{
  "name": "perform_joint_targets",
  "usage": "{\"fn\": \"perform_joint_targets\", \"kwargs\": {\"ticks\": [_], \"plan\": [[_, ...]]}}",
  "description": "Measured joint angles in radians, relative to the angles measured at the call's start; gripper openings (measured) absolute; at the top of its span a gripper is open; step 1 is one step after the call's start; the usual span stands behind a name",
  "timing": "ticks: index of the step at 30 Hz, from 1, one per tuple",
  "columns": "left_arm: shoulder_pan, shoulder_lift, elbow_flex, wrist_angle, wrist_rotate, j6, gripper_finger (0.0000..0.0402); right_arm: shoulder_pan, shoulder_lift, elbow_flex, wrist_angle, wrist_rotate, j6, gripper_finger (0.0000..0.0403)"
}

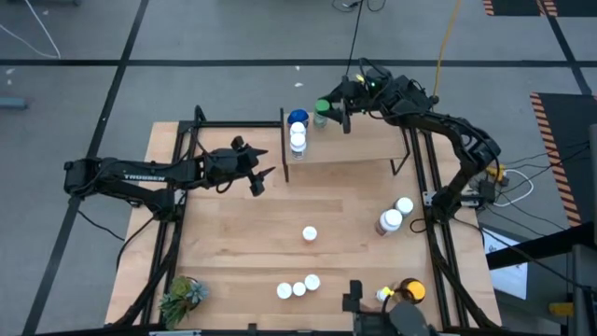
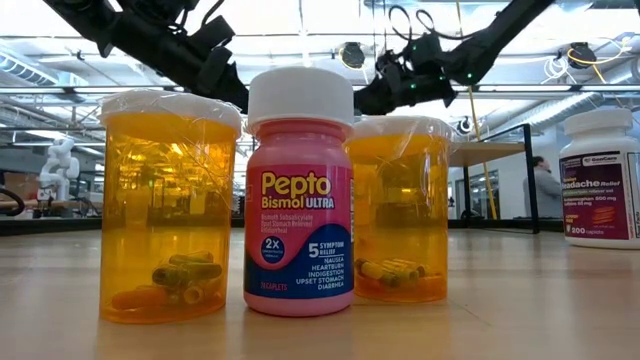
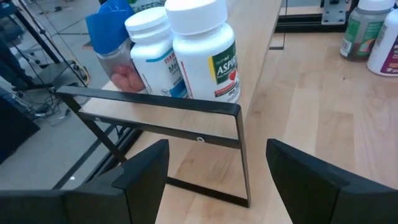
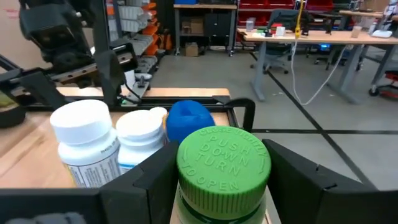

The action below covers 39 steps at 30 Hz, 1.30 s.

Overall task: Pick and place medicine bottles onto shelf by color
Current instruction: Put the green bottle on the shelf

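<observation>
Your right end effector [image 1: 325, 110] is closed around the green-capped bottle [image 4: 222, 167] at the far edge of the shelf [image 1: 373, 145], just beside the blue-capped bottle [image 1: 298, 118] and two white-capped bottles [image 1: 298, 142] standing there. Your left end effector [image 1: 264, 175] hangs with its fingers spread wide and nothing between them, near the shelf's left end. More bottles [image 1: 298, 288] stand on the surface [image 1: 242, 243].

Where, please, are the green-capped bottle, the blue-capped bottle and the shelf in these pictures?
green-capped bottle [image 4: 223, 165]: right wrist view, on the top of its cap, between the right hand's fingers.
blue-capped bottle [image 1: 298, 118]: high view, on its cap.
shelf [image 1: 359, 145]: high view, on a bare part of its board.
</observation>
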Motion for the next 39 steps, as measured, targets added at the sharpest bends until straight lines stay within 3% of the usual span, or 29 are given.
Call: {"fn": "perform_joint_targets", "kwargs": {"ticks": [7, 22, 39], "plan": [[0.0, 0.0, 0.0, -0.001, 0.001, 0.001, 0.0273, -0.02, 0.061, 0.061, -0.039, -0.105, 0.046, 0.0202], [0.0, 0.0, 0.0, -0.033, 0.003, -0.004, 0.0273, -0.024, 0.062, 0.061, -0.116, -0.076, -0.087, 0.0206], [0.0, 0.0, 0.0, -0.071, 0.017, -0.029, 0.0273, -0.024, 0.061, 0.061, -0.136, -0.072, -0.04, 0.0299]]}}
